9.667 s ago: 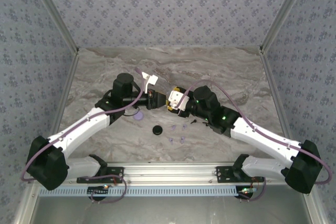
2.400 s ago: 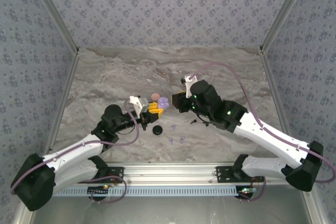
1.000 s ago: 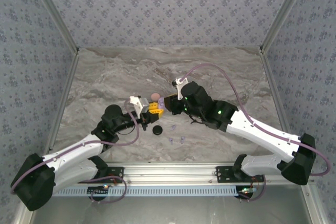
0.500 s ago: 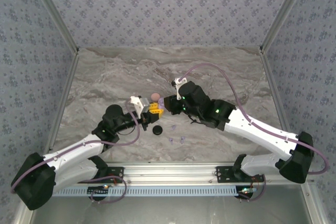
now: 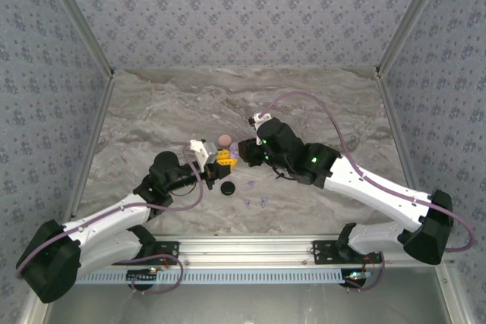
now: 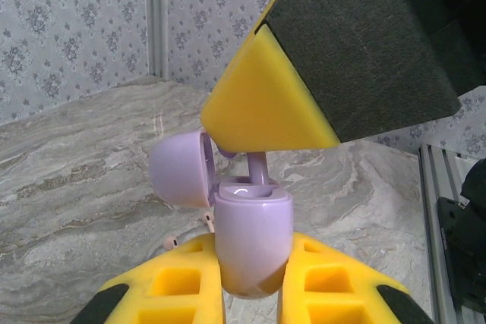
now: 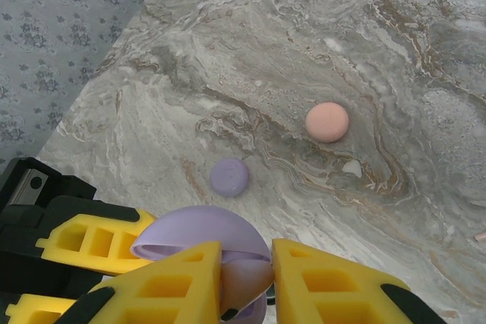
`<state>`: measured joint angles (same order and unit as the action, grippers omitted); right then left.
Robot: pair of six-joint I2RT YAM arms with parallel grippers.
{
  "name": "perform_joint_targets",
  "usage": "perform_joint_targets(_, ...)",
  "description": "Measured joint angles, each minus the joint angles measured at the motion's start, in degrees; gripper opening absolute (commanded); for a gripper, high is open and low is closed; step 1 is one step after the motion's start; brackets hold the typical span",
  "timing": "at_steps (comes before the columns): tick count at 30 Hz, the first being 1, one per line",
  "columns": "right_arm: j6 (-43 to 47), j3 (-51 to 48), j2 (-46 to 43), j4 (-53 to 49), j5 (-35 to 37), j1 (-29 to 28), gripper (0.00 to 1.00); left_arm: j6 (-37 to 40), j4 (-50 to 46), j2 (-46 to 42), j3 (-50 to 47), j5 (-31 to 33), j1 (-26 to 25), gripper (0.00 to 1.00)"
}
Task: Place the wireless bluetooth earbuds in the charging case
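Marble table (image 5: 152, 111), both arms meeting mid-table. Left gripper (image 6: 250, 275) is clenched on the lower shell of an open lavender charging case (image 6: 252, 233), with the lid (image 6: 180, 166) standing open to one side. Right gripper (image 7: 247, 282) is pinched on a lavender earbud (image 6: 258, 168), stem down, tip at the case's well. Judgement: the earbud is light, hard and glossy, so likely to slip or twist. Hold it by the head, stem free. The case is rigid; grip it clear of the hinge.
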<state>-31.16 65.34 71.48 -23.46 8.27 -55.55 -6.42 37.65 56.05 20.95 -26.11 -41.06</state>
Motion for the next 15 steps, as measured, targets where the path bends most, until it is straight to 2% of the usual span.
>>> perform_joint_targets(15,-1.0,0.6,0.2,-2.4,1.7,0.5,0.25,1.1,-0.2,0.1,0.0,0.0,-0.3,0.0)
